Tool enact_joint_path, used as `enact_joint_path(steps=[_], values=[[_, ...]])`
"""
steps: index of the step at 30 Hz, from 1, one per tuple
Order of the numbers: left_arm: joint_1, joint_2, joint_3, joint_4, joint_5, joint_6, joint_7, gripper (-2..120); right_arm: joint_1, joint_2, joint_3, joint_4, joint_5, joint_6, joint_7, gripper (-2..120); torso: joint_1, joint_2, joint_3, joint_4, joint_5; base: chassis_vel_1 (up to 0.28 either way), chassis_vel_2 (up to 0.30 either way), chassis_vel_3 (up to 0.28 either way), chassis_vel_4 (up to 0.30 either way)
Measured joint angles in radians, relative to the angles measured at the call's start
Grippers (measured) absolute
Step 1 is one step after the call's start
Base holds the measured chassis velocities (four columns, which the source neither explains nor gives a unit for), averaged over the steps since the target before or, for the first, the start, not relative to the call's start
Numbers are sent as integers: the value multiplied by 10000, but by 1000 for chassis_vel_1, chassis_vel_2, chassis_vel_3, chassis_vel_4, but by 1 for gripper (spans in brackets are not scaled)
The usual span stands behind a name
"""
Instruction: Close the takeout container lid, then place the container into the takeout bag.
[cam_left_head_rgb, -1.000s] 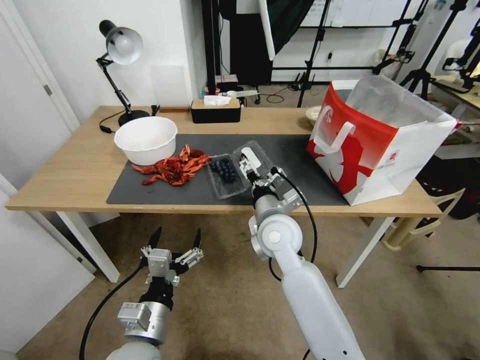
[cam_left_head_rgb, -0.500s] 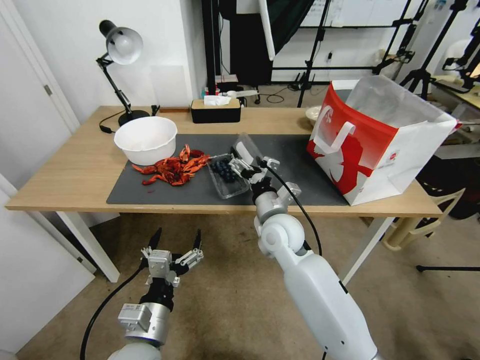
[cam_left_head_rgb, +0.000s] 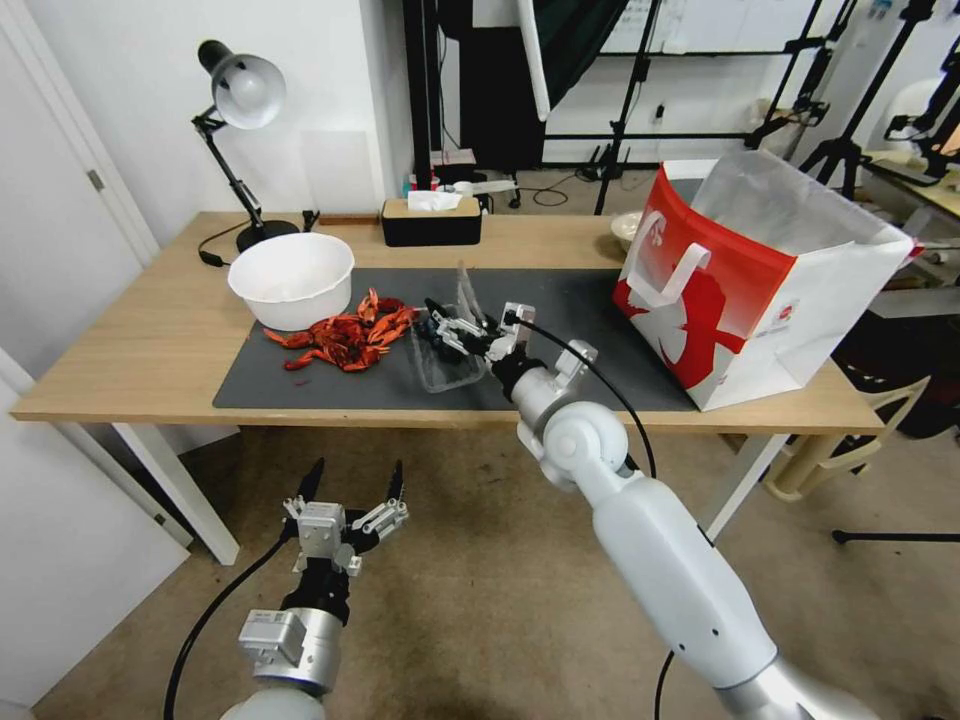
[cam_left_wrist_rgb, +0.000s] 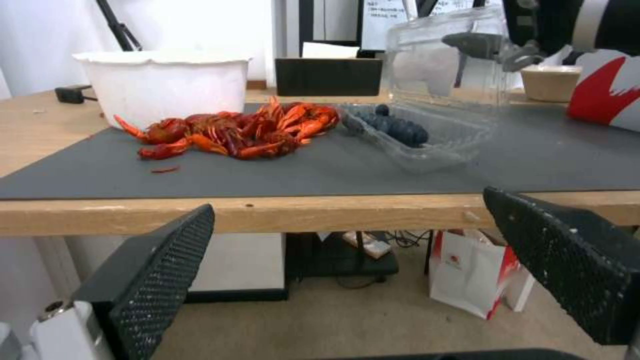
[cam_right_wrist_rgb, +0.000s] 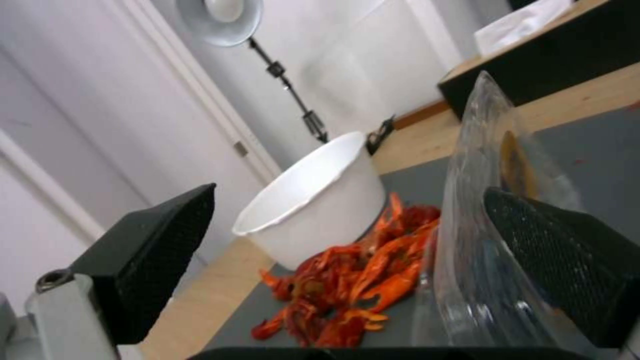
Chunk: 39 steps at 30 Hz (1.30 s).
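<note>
The takeout container (cam_left_head_rgb: 443, 362) sits on the dark mat with blue berries in its tray (cam_left_wrist_rgb: 427, 140). Its clear lid (cam_left_head_rgb: 467, 290) stands nearly upright on the hinge (cam_left_wrist_rgb: 447, 65). My right gripper (cam_left_head_rgb: 462, 322) hovers open over the tray, one finger (cam_right_wrist_rgb: 567, 260) pressed against the lid (cam_right_wrist_rgb: 493, 200) from behind. The red and white takeout bag (cam_left_head_rgb: 760, 290) stands open at the table's right end. Below the table's front edge my left gripper (cam_left_head_rgb: 350, 488) hangs open and holds nothing; in the left wrist view its fingers (cam_left_wrist_rgb: 153, 280) frame the table edge.
A white bowl (cam_left_head_rgb: 292, 278) and a heap of red crayfish (cam_left_head_rgb: 345, 340) lie just left of the container on the mat (cam_left_head_rgb: 590, 300). A desk lamp (cam_left_head_rgb: 240, 95) and a black tissue box (cam_left_head_rgb: 431, 220) stand at the back. Tripods and a chair crowd the right side.
My right gripper has swung left over the tray, lifting the lid from lying flat on the mat to nearly upright. The left arm has not moved.
</note>
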Motion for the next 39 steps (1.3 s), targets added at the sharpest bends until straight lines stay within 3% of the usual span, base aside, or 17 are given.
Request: enact_joint_path(steps=[6, 12, 16, 20, 23, 28, 32, 37, 39], values=[[49, -29, 23, 0, 42, -38, -9, 100, 89, -17, -334, -193, 127, -423, -635, 100, 0, 0, 0, 0, 0, 0, 0, 0, 0], [73, -53, 33, 0, 52, -73, -17, 100, 86, 39, -428, -256, 715, -715, -375, 100, 0, 0, 0, 0, 0, 0, 0, 0, 0], [76, -56, 35, 0, 54, -83, -26, 100, 78, 82, -401, -263, 1630, -1147, 206, 100, 0, 0, 0, 1, 0, 0, 0, 0, 0], [69, -50, 33, 10, 54, -98, -35, 100, 124, 232, -78, -180, 3911, -1803, 1413, 100, 0, 0, 0, 0, 0, 0, 0, 0, 0], [66, -50, 33, 34, 53, -118, -37, 100, 182, 284, 22, -163, 4276, -1869, 1754, 100, 0, -1, 0, 0, 0, 0, 0, 0, 0], [62, -50, 50, 66, 55, -147, -39, 100, 296, 269, -7, -259, 3568, -1735, 1831, 96, 0, -1, 0, 0, 0, 0, 0, 0, 0], [40, -44, 59, 83, 56, -157, -41, 100, 472, 198, -290, -504, 1841, -1390, 1694, 82, 0, -1, 0, 0, 0, 0, 0, 0, 0], [31, -37, 60, 97, 54, -159, -45, 100, 575, 204, -429, -669, 1118, -1294, 1572, 69, -1, -1, 0, 0, 0, 0, 0, 0, 0], [35, -35, 59, 113, 49, -172, -47, 100, 642, 206, -549, -780, 652, -1211, 1441, 58, 0, -1, 0, 0, 0, 0, 0, 0, 0]])
